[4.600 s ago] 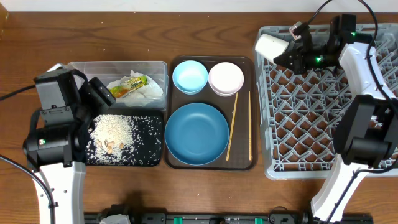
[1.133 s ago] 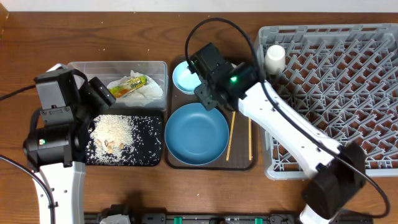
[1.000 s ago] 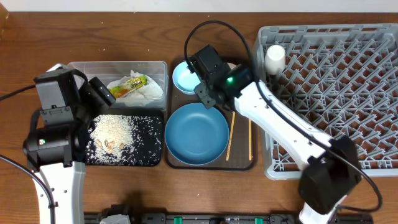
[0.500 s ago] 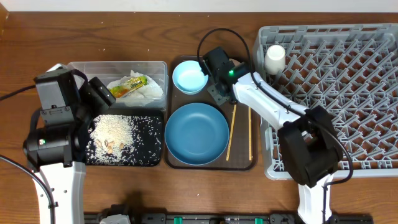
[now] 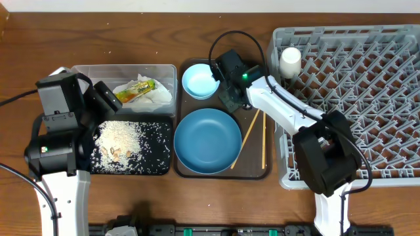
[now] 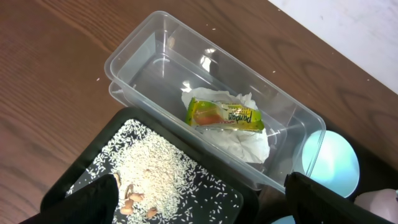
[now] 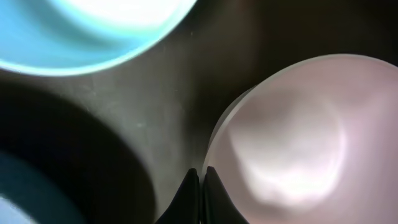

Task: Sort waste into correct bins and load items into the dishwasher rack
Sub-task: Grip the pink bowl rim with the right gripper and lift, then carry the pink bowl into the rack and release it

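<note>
The pale-pink bowl [image 7: 286,137] sits at 3 o'clock of the light-blue bowl [image 5: 199,81]. The left gripper [image 6: 202,186] hangs wide open, empty. The right gripper [image 7: 199,180] is pinched tight at the bowl's rim; whether it holds the rim is unclear. Best to confirm the hold before lifting toward the rack [image 5: 367,98] at 3 o'clock.

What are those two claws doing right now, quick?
Left gripper: open, holding nothing.
Right gripper: shut at the rim of the small pale-pink bowl; a grip on it cannot be told.

Right jaws together, left jaws apart.
</note>
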`<state>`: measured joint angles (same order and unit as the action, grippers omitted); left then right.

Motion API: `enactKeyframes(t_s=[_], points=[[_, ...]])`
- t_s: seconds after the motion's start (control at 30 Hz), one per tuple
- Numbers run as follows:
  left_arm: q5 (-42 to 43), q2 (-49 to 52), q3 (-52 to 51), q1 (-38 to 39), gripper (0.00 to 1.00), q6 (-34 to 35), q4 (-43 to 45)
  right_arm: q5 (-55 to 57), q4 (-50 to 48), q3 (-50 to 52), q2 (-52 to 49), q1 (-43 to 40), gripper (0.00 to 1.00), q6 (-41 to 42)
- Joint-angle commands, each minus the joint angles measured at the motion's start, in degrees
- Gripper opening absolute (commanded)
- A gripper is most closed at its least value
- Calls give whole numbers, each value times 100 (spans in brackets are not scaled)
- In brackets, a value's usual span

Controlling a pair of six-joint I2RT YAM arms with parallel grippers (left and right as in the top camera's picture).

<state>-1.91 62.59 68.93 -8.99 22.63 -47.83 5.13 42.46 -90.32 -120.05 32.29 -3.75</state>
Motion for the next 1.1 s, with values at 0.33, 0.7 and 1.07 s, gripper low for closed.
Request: enactKeyframes(t_s=[0.33,0.7,1.07], points=[[-70,28,63,-31,88,-33,-15,-702,1290,-177,2778,-179,1,435],[-70,28,63,-31,88,-33,-15,-4253,2468,-37,3589,-2247,1,-643],[-68,28,63,-31,88,-33,-15,-8566,1320,1862,3272,-4496,1,-2208]])
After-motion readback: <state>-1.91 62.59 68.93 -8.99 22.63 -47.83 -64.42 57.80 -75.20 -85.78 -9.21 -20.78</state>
